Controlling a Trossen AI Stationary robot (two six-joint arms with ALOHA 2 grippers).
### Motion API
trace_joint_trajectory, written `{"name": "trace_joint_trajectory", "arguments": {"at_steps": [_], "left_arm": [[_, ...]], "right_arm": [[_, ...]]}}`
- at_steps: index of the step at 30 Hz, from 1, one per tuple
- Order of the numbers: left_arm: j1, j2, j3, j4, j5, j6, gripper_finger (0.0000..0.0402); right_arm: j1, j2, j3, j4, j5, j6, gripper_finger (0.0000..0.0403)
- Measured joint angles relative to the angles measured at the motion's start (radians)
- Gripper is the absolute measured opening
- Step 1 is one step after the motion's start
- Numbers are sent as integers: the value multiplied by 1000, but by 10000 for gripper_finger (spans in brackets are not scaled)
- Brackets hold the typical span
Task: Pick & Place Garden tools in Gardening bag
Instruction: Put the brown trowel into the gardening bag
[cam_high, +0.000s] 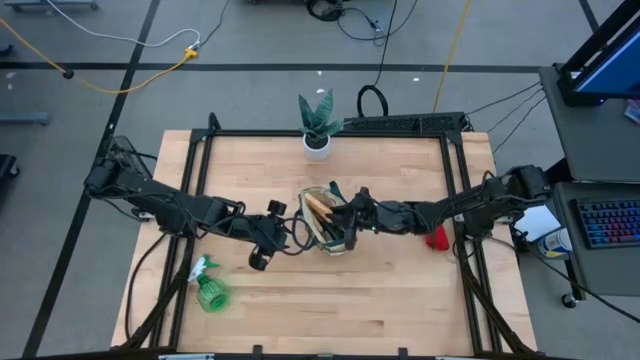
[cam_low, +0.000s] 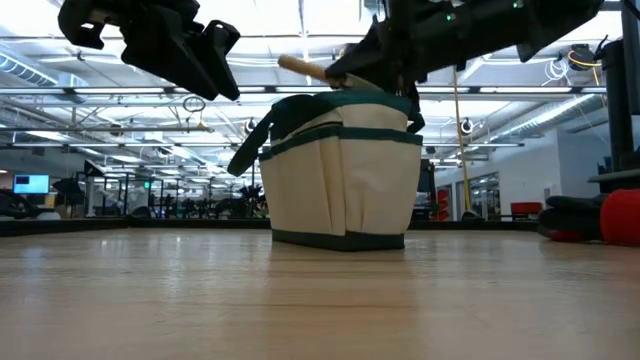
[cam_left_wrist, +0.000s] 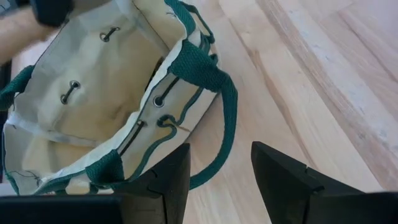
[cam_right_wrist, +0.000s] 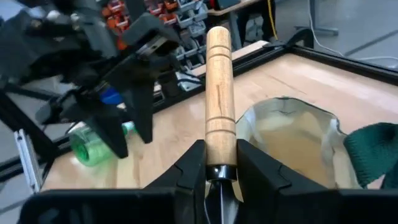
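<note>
While the bag stands upright near the middle of the worktop, the right claw hovers over its open mouth, its fingers closed on a tool with a pale wooden handle, gripping it at the dark collar where handle meets metal, so the handle juts out past the fingers. In the low view that handle pokes out above the bag's green-trimmed rim. From the bag, the right arm reaches in from three o'clock. The left claw hangs just beside the bag at nine o'clock, above the worktop, its fingers partly open and holding nothing; a green loop handle droops over the bag's side in front of them. The green spray bottle lies on the worktop at about eight o'clock from the bag, well apart. A small red item sits at three o'clock, near the edge. A potted plant stands at twelve o'clock.
</note>
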Motion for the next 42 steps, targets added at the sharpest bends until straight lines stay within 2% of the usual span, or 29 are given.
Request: {"name": "trace_joint_trajectory", "arguments": {"at_steps": [7,13,16,18,21,23,27,31,37,42], "left_arm": [[0,0,0,2,-12,40,177],[0,0,0,82,-184,108,177],[3,0,0,170,-281,189,177],[13,0,0,219,-305,272,177],[38,0,0,269,-290,417,177],[63,7,0,297,-235,494,177],[119,48,-1,334,-126,539,177],[164,104,-1,383,-135,551,177],[199,177,0,503,-132,666,177],[216,216,0,500,-134,727,177]], "right_arm": [[-27,18,0,-39,0,42,68],[-28,17,0,-68,0,75,67],[-28,17,0,-106,-1,112,69],[-28,17,0,-131,-3,139,68],[-28,17,0,-150,-24,160,67],[-28,17,0,-150,-26,171,68],[-28,17,0,-150,-26,171,70],[-27,17,0,-150,-27,171,69],[-27,17,0,-157,-27,171,72],[-27,17,0,-160,-29,170,71]]}}
